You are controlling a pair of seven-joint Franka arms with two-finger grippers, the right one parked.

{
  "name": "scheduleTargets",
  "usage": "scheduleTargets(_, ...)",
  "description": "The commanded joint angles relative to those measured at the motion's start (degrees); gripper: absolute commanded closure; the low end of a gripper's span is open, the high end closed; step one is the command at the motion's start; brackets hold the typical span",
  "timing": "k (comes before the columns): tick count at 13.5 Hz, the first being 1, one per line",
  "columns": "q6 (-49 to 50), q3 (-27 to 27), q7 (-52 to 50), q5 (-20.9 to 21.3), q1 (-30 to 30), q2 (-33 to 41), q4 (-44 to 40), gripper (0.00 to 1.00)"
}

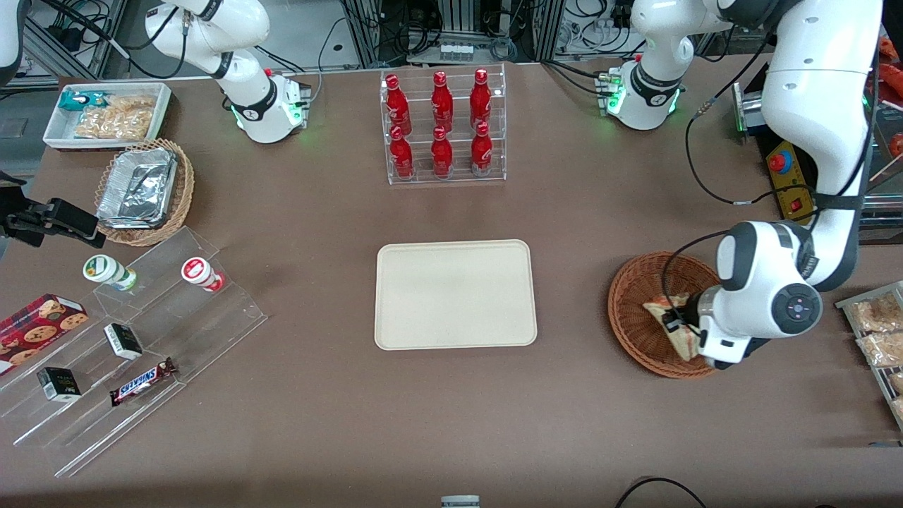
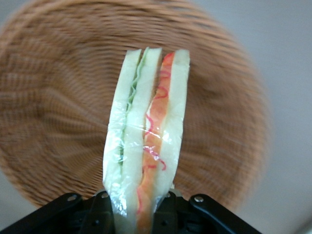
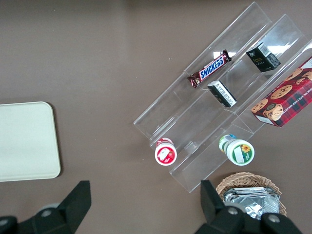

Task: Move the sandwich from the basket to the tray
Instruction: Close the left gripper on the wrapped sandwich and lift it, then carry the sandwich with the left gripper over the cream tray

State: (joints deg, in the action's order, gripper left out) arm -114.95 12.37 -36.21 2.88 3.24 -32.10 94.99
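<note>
The sandwich (image 2: 146,131) is a wrapped wedge of pale bread with green and red filling; my gripper (image 2: 137,212) is shut on it, one finger on each bread face. In the front view the sandwich (image 1: 670,317) sits under my gripper (image 1: 683,330), over the round reddish-brown basket (image 1: 638,310) at the working arm's end of the table. Seen from the wrist, the basket (image 2: 58,112) lies blurred below the sandwich, which looks lifted off it. The cream tray (image 1: 455,294) lies bare at the table's middle, beside the basket.
A clear rack of red bottles (image 1: 442,127) stands farther from the front camera than the tray. Bagged snacks (image 1: 878,328) lie at the working arm's table edge. Toward the parked arm's end are a tiered acrylic stand (image 1: 134,339) with snacks, a foil-container basket (image 1: 144,190) and a white bin (image 1: 106,113).
</note>
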Motion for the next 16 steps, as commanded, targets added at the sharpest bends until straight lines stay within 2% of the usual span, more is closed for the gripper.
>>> scheduleTargets(1,0.3,-0.2,-0.2,-0.1,-8.1,0.7,-3.0,0.87)
scheduleTargets(6,0.2,-0.2,-2.7,-0.7,-23.8,-0.2,-5.3,0.84)
scheduleTargets(9,0.1,-0.2,-10.0,-0.2,-32.0,-7.1,-11.6,0.84)
scheduleTargets(14,0.1,-0.3,-14.1,-0.1,-37.2,-15.5,-21.0,0.82)
scheduleTargets(16,0.1,-0.7,-16.2,0.1,-38.6,-19.5,-25.4,0.69)
